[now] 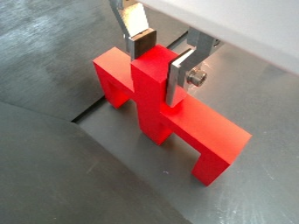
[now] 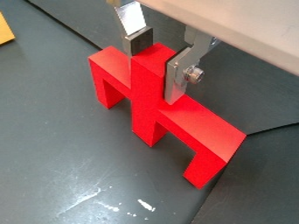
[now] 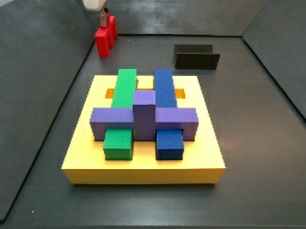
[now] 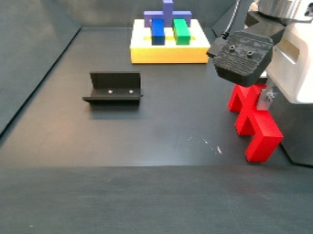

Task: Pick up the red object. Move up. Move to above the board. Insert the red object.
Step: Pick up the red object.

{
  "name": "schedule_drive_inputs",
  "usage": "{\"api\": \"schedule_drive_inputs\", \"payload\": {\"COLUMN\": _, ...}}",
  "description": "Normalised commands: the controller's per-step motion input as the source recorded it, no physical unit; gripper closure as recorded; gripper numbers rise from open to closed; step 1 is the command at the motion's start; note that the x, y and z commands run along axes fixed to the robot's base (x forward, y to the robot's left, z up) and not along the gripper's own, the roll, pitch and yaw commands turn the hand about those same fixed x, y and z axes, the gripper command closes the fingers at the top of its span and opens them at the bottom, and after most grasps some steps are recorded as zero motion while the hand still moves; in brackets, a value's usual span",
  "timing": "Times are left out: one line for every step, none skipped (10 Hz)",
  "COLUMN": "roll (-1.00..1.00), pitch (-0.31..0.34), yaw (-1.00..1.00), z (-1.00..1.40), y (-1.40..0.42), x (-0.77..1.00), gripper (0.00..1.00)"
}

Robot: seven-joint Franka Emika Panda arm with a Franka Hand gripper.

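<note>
Nearest the lens: red object (image 2: pixel 158 109), resting on the dark floor, central post bracketed by gripper (image 2: pixel 158 54) plates, apparently pinched narrow. Best squeezed squarely, then raised straight. Well apart from it: board (image 3: pixel 143 161) carrying coloured blocks. Fixture (image 4: pixel 113 89) aside, probably no obstacle.

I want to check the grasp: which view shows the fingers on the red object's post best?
A wrist view: the gripper straddles the red object and both fingers flank its post. Both side views show the piece, but neither shows both fingers clearly.
</note>
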Motion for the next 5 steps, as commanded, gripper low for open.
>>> {"api": "schedule_drive_inputs", "payload": {"roll": 0.00, "pitch": 0.000, "yaw": 0.00, "z": 0.00, "y": 0.00, "x": 0.00, "gripper": 1.00}}
{"api": "schedule_drive_inputs", "payload": {"roll": 0.00, "pitch": 0.000, "yaw": 0.00, "z": 0.00, "y": 0.00, "x": 0.00, "gripper": 1.00}}
{"api": "schedule_drive_inputs", "payload": {"roll": 0.00, "pitch": 0.000, "yaw": 0.00, "z": 0.00, "y": 0.00, "x": 0.00, "gripper": 1.00}}
{"api": "schedule_drive_inputs", "payload": {"roll": 0.00, "pitch": 0.000, "yaw": 0.00, "z": 0.00, "y": 0.00, "x": 0.00, "gripper": 1.00}}
{"api": "schedule_drive_inputs", "payload": {"roll": 0.00, "pitch": 0.000, "yaw": 0.00, "z": 0.00, "y": 0.00, "x": 0.00, "gripper": 1.00}}
